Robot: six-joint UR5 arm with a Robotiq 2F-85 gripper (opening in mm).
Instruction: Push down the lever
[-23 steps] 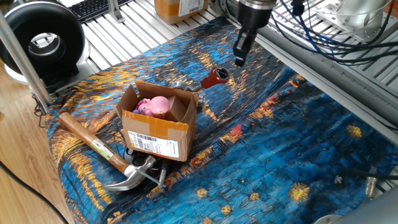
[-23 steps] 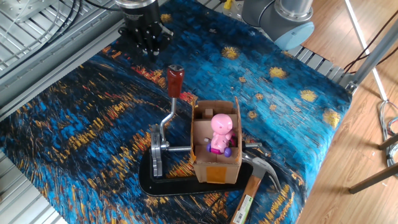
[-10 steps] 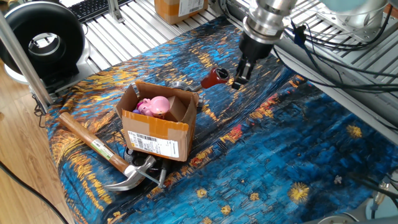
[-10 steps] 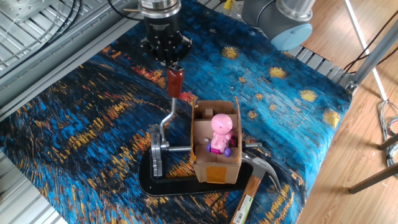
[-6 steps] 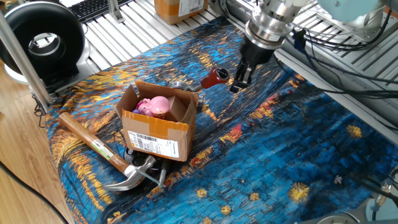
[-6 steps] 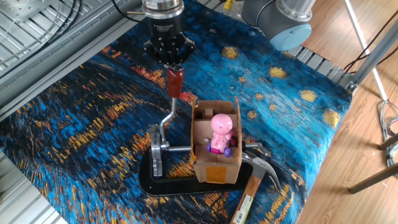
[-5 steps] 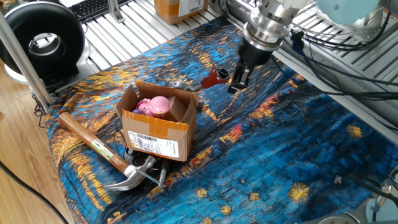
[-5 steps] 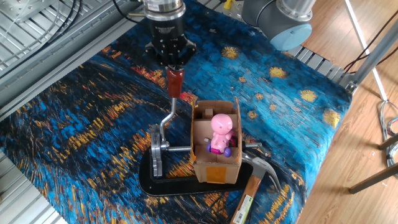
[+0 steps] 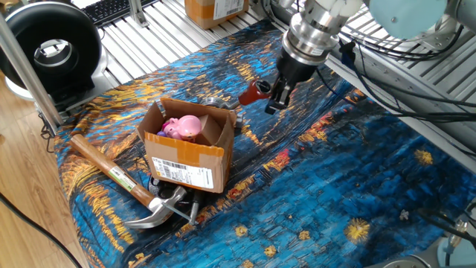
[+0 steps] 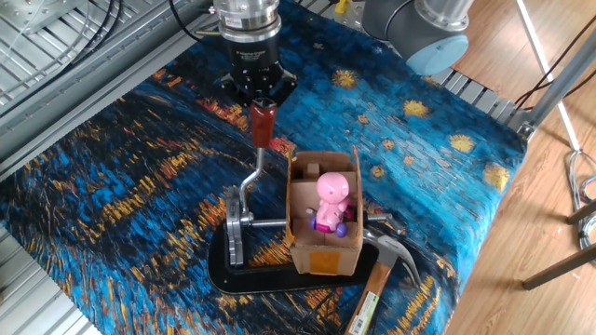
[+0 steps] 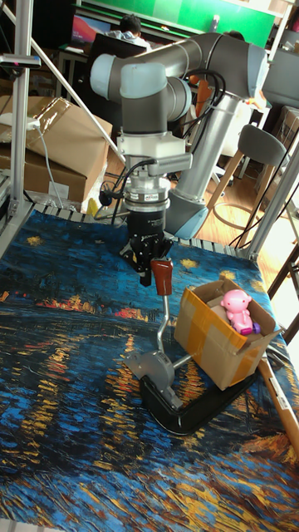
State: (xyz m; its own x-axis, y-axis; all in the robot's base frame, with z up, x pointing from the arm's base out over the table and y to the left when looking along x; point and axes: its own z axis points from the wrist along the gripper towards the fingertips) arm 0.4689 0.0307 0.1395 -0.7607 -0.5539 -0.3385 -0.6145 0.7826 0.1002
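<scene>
Lowered since earlier, my gripper (image 11: 148, 268) sits nearly closed, holding nothing, right behind the upright lever (image 11: 161, 275) sleeve's top.

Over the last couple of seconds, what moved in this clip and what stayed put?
The gripper came down and in from above the cloth to the red tip of the lever, and now sits right against it. Whether the jaws are around the tip or only beside it is unclear. The lever looks upright as before. The cardboard box, pink toy and hammer have not shifted.
</scene>
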